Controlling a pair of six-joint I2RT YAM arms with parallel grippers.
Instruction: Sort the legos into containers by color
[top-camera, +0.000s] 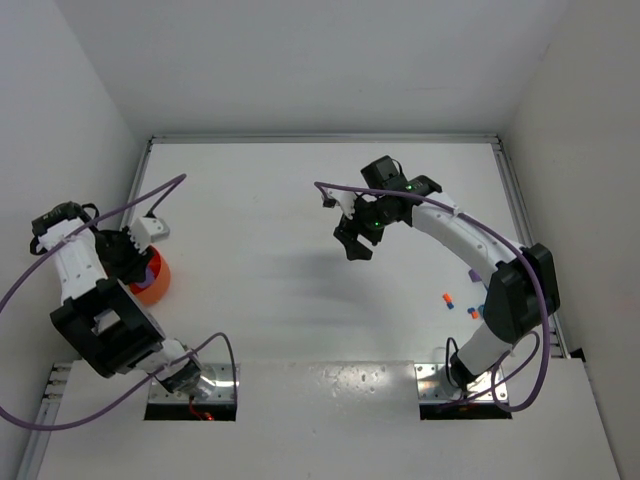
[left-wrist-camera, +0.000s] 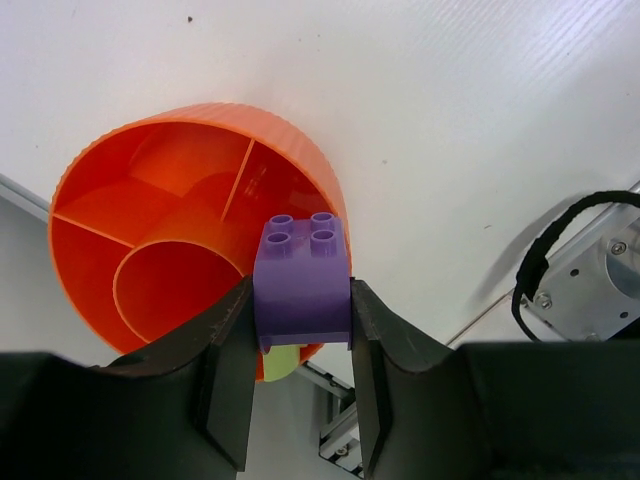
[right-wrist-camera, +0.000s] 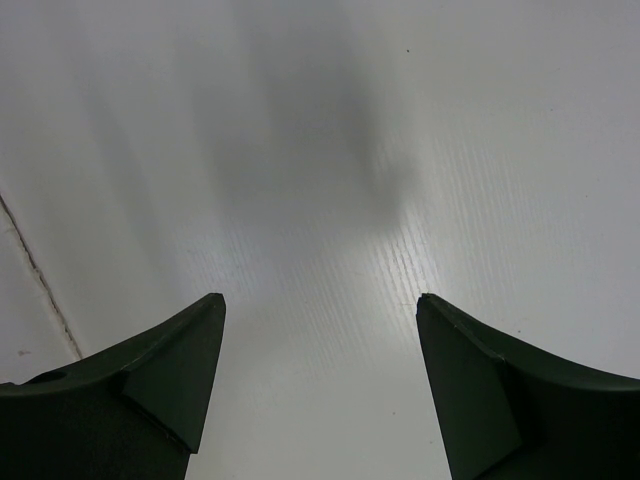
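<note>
Currently, the step in hand is judged to be the delivery of a purple brick (left-wrist-camera: 302, 275) to the orange bowl (left-wrist-camera: 300, 150). The brick is clamped, studs up, between the fingers of the left gripper (left-wrist-camera: 301, 290). It is held over the bowl's rim, at about 4 o'clock of the bowl in the left wrist view. A lime green piece (left-wrist-camera: 281, 362) is seen just under the brick; whether it is attached cannot be told.

For the next move, the brick is to be carried toward 10 o'clock until it hangs over a single compartment. Only then should the jaws be parted. If released over the rim or a divider wall, the brick may tip outward.

The right gripper (right-wrist-camera: 320, 300) is held with jaws wide apart and nothing between them, above bare table (top-camera: 300, 200). A few orange and blue bricks (top-camera: 449, 300) remain at 4 o'clock of the table, close to the right arm's base.
</note>
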